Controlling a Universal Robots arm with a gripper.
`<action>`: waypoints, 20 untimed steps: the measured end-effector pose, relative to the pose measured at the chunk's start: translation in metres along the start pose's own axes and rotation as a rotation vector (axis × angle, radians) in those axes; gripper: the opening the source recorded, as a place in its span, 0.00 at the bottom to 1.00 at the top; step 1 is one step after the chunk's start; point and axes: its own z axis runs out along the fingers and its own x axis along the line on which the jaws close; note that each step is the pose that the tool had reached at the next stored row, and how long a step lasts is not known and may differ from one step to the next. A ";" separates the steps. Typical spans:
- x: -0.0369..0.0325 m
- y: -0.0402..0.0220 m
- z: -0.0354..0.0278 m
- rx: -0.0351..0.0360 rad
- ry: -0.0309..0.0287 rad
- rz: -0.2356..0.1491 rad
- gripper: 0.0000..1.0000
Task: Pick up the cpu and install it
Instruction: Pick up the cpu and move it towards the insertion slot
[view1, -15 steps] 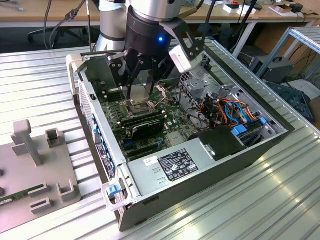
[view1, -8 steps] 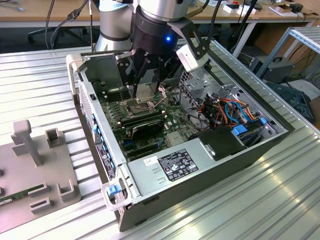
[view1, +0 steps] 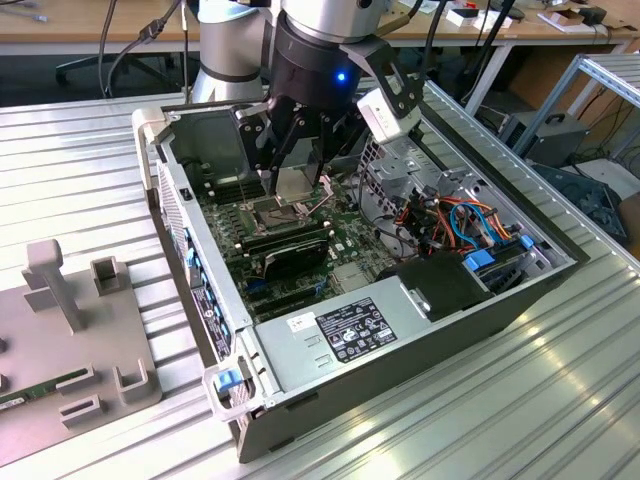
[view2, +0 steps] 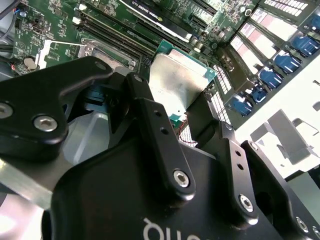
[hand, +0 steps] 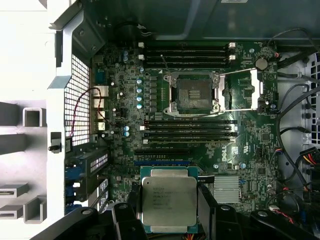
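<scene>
The cpu (hand: 168, 199) is a flat square chip with a dull silver top on a green board, and my gripper (hand: 169, 212) is shut on it, a black finger on each side edge. In the second wrist view the cpu (view2: 181, 82) sticks out past the fingers (view2: 145, 107) towards the motherboard. The exterior view has the gripper (view1: 297, 192) inside the open computer case, holding the cpu (view1: 296, 183) just above the socket (view1: 268, 211). The socket (hand: 194, 93) lies bare, its dark pin field showing and its metal plate (hand: 252, 90) swung aside. The cpu hangs apart from it.
Long black memory slots (hand: 190, 131) flank the socket. The case wall (view1: 185, 215) rises on the exterior view's left, cables and blue drive bays (view1: 480, 240) on its right, a power supply (view1: 350, 330) in front. A grey fixture plate (view1: 70, 350) lies outside the case.
</scene>
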 end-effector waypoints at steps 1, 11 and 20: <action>0.0000 0.0000 0.0000 0.0001 0.0000 0.000 0.55; -0.0075 0.0001 0.0000 0.0000 0.0000 0.000 0.55; -0.0191 0.0003 0.0001 0.0001 0.0000 0.000 0.55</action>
